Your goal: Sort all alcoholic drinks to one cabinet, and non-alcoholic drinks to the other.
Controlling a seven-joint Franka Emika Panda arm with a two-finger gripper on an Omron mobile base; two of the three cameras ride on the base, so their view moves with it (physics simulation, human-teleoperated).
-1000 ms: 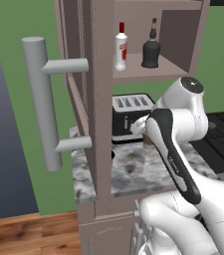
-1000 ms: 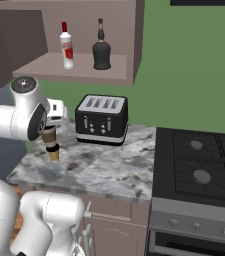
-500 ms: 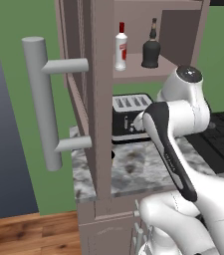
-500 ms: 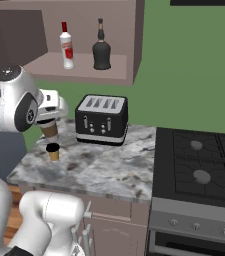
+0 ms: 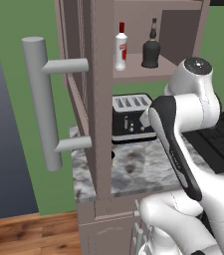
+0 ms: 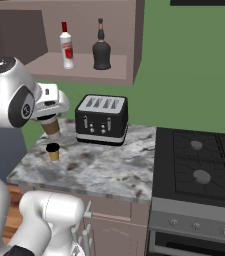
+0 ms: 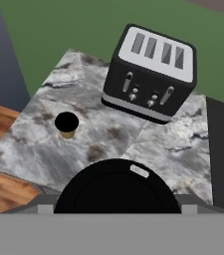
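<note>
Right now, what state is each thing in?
Gripper: shut on lidded cup.
Lidded cup: held above the counter.
Small cup: standing on counter, free.
Clear bottle: upright on cabinet shelf.
Black bottle: upright, same shelf.
Cabinet door: open.
Toaster: slots empty.

Claw (image 6: 50,127) with cup (image 6: 51,126) higher, leftward

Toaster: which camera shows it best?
The hand view. The toaster sits large and unobstructed there, seen from above with all four slots and the front levers visible. The right base view also shows it whole, but smaller. In the left base view the cabinet door and the arm cover its two ends.
</note>
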